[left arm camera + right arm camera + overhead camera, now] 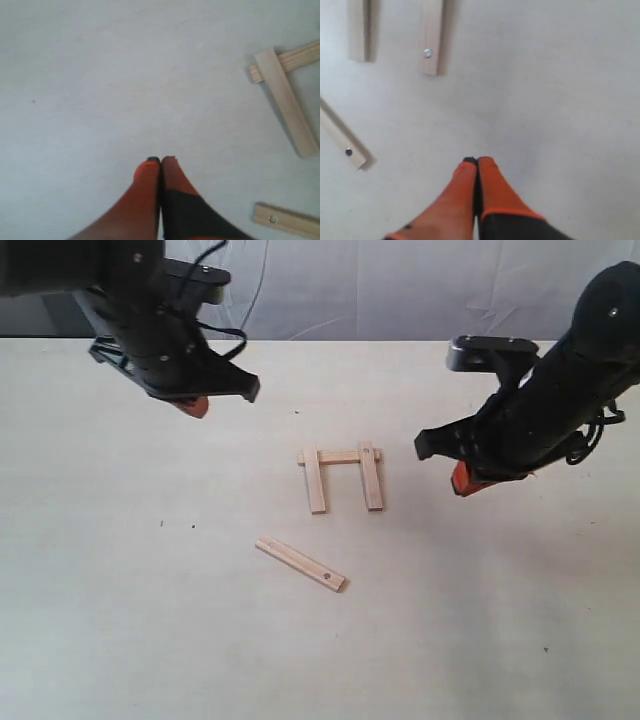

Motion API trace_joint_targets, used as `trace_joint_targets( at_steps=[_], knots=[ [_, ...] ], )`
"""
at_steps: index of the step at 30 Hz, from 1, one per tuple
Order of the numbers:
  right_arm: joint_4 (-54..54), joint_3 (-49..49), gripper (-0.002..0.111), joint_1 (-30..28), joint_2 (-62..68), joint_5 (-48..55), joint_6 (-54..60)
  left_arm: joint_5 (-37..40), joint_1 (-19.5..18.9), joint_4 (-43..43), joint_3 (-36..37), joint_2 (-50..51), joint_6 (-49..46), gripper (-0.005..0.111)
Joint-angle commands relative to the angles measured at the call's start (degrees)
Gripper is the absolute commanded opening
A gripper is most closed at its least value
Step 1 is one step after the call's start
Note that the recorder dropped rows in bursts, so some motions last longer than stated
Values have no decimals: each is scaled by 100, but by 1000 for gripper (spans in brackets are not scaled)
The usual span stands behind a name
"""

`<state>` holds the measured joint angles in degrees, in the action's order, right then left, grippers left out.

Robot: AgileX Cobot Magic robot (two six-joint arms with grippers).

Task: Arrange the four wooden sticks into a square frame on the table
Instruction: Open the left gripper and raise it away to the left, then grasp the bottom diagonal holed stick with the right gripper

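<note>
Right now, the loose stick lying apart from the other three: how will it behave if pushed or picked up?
The loose stick looks like solid wood, so probably stiff and light. It lies flat, so it should slide rather than roll; an off-centre push would likely spin it on the smooth table. Its low profile may make pinching it tricky.

Count the wooden sticks on the one worktop (120, 620) as follows.

1. One cross stick (340, 456) lies at the worktop centre.
2. Two side sticks run from it: the first side stick (315, 485) at its 7 o'clock and the second side stick (371, 480) at its 5 o'clock.
3. One loose stick (300, 563) lies at 7 o'clock from that group of three.

Your total is four sticks.

You also have two tools: the left tool (195, 405) at 10 o'clock from the group and the right tool (462, 480) at 3 o'clock.
</note>
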<state>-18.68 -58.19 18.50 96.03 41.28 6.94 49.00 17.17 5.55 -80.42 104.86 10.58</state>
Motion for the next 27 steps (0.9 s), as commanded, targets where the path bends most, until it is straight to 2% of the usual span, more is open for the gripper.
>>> trace_joint_targets(
  at_steps=[1,4,6,15,22,24,27],
  knots=[
    [-46,21,0,675,-5,28,431,-156,-828,-1159,886,-959,-1371,0],
    [-46,7,0,1294,19,76,967,-311,-1467,-1900,1743,-1792,-1870,0],
    [-56,-117,0,1502,105,179,976,-468,-1636,-2054,2034,-2164,-1870,0],
    [-84,-1368,1,2182,918,867,990,-965,-1692,-2139,2932,-3328,-1870,0],
    [349,-2288,2,2633,1725,1332,999,-1326,-1692,-2151,3264,-3584,-1870,0],
    [535,-2518,11,2700,1925,1432,973,-1368,-1692,-2200,3273,-3594,-1870,0],
    [659,-2786,33,2727,2162,1539,878,-1440,-1692,-2372,3273,-3594,-1870,0]
  ],
)
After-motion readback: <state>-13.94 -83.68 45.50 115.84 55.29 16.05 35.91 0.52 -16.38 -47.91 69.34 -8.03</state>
